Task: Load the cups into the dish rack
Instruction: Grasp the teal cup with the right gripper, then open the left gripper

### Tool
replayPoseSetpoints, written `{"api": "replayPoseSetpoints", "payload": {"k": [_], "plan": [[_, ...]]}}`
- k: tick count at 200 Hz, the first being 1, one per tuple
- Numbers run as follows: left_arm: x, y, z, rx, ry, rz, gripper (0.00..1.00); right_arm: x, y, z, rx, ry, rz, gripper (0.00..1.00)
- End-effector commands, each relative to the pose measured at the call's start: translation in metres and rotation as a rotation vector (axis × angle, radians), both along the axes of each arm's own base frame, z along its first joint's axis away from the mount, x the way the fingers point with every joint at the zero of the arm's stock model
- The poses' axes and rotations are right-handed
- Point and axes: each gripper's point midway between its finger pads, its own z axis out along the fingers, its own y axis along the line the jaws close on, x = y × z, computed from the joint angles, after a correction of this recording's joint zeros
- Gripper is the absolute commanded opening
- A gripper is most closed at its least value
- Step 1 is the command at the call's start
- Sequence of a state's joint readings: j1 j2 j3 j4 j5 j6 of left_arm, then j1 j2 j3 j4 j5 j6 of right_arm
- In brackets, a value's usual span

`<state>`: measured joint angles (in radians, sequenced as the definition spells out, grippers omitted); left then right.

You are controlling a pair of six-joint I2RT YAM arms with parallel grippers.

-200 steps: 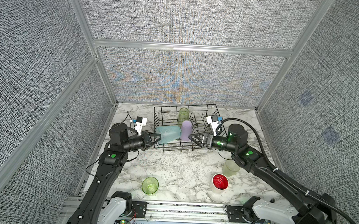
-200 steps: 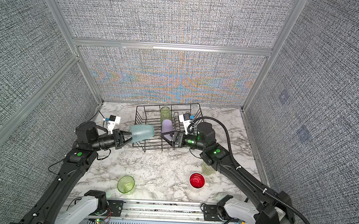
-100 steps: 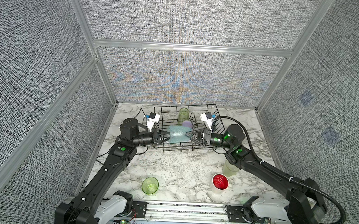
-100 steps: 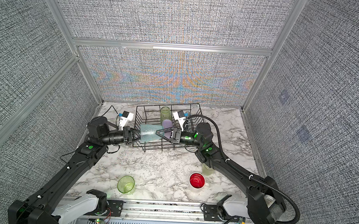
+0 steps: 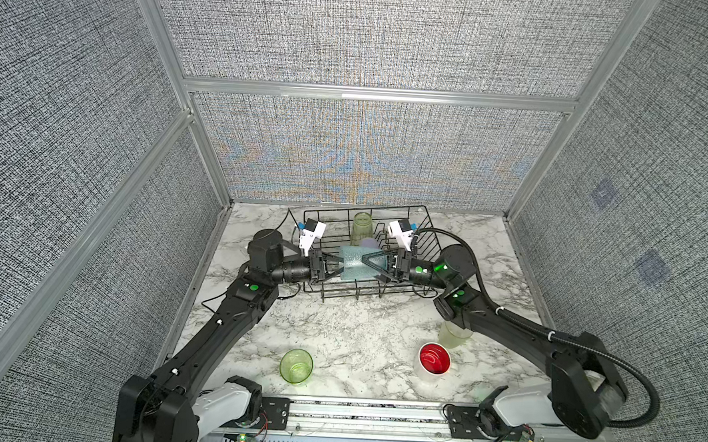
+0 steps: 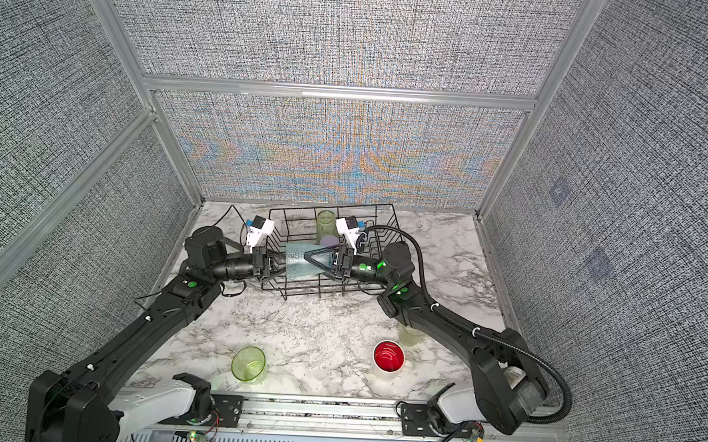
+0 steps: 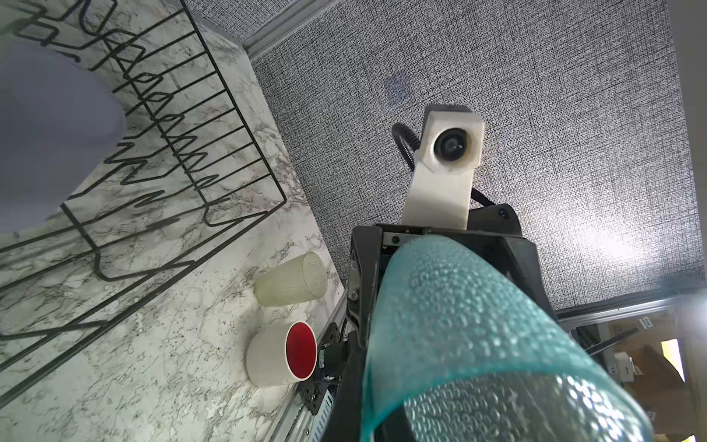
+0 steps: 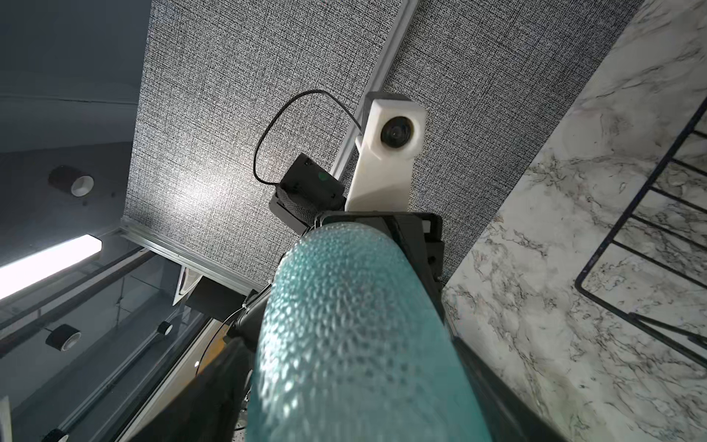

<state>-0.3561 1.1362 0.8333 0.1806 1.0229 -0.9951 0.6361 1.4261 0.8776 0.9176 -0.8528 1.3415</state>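
At rack (image 5: 352,297) front, L gripper (image 5: 337,267) clamps blue cup (image 5: 351,264); R gripper (image 5: 363,261) straddles it, grip unclear; lilac cup (image 5: 369,243) half-hidden; marble top (image 5: 359,334)

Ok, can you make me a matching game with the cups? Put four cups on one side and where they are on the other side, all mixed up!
Cups:
1. light blue cup
2. lilac cup
3. white cup with red inside
4. short green cup

Places:
a. on the table near the left arm
b. inside the dish rack
c. held in the left claw
d. on the table near the right arm

Pairs: 1-c, 2-b, 3-d, 4-a
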Motion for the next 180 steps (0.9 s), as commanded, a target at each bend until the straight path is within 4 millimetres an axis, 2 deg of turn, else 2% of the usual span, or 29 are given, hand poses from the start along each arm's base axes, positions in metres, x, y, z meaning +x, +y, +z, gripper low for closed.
{"api": "replayPoseSetpoints", "payload": {"k": [1,32,48,60,70,93,118,137,154,180], "plan": [[0.006,-0.002,0.001,-0.002,-0.015,0.025,0.00,-0.010,-0.002,0.026,0.100,-0.059,0.041,0.78],[0.011,-0.003,-0.009,0.019,0.015,0.034,0.00,-0.005,0.002,0.015,0.092,-0.039,0.036,0.75],[0.013,-0.002,-0.013,0.025,0.026,0.053,0.00,-0.003,0.004,0.010,0.083,-0.031,0.037,0.68],[0.013,-0.001,-0.016,0.035,0.032,0.058,0.01,-0.002,0.004,0.004,0.071,-0.030,0.030,0.67],[0.013,-0.001,-0.018,0.046,0.031,0.058,0.07,0.000,0.005,-0.001,0.058,-0.028,0.020,0.66],[0.012,0.003,-0.025,0.082,0.038,0.085,0.31,0.003,0.006,-0.007,0.029,-0.036,0.011,0.64],[0.013,0.011,-0.039,0.153,0.049,0.130,0.44,0.009,0.005,-0.024,-0.043,-0.040,-0.035,0.63],[0.011,0.016,-0.046,0.200,0.058,0.150,0.51,0.014,0.003,-0.034,-0.110,-0.050,-0.067,0.63],[0.014,0.026,-0.056,0.248,0.078,0.207,0.52,0.017,-0.001,-0.041,-0.176,-0.078,-0.104,0.63],[0.017,0.051,-0.076,0.372,0.119,0.322,0.53,0.028,-0.009,-0.054,-0.336,-0.164,-0.194,0.63]]}}
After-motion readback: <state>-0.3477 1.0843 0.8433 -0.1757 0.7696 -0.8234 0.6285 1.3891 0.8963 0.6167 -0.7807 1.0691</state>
